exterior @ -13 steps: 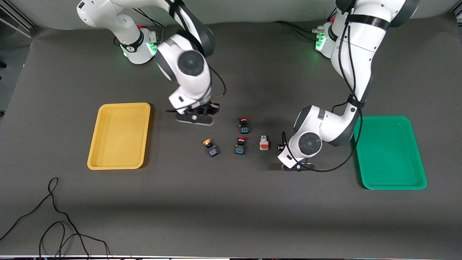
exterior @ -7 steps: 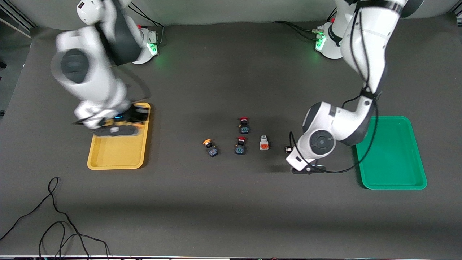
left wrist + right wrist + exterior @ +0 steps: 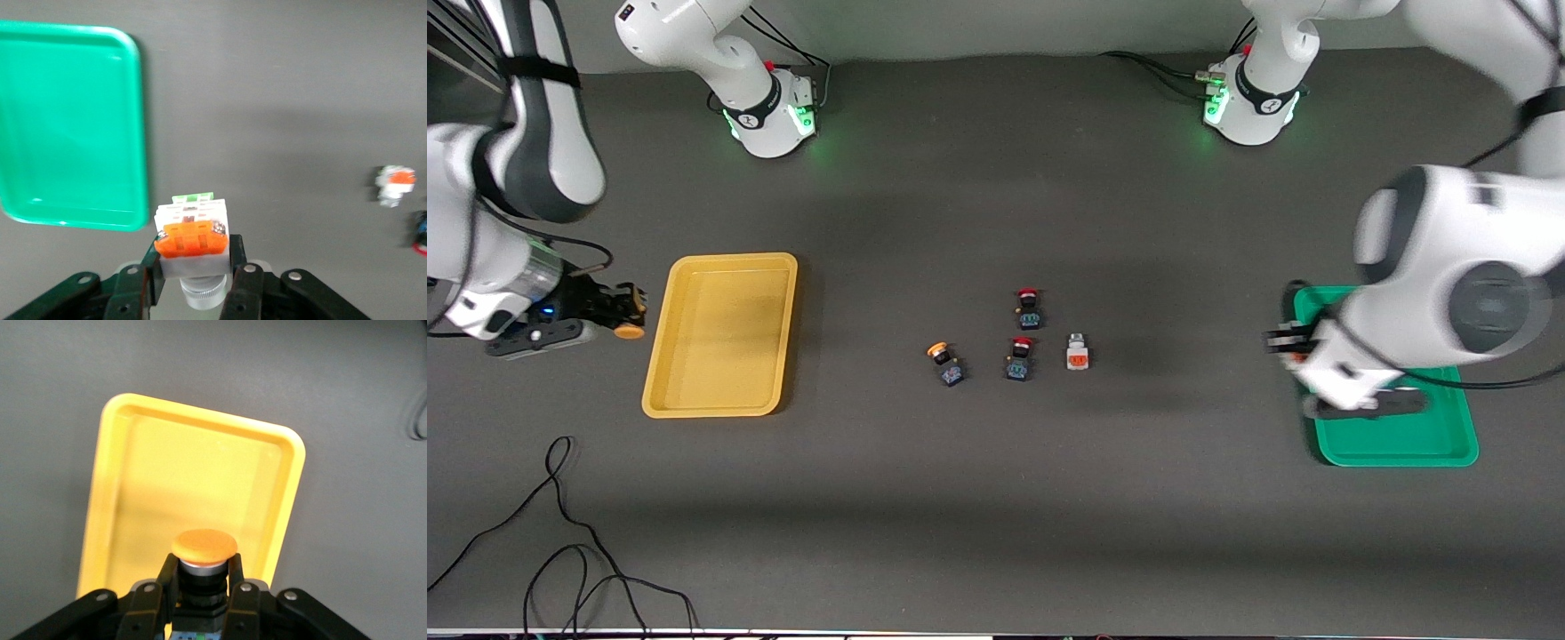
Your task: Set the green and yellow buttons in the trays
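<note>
Right pincer (image 3: 198, 590) gripping orange-capped button (image 3: 203, 547), cap toward yellow tray (image 3: 200, 453)

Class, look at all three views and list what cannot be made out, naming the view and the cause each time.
- Front view: left gripper and its white button are smeared by motion blur.
- Front view: labels on the four buttons lying on the table, such as the loose white one, are too small to read.
- Right wrist view: body of the held yellow-capped button is hidden by the right gripper and the frame edge.
- Left wrist view: green tray is cut off by the edge.
</note>
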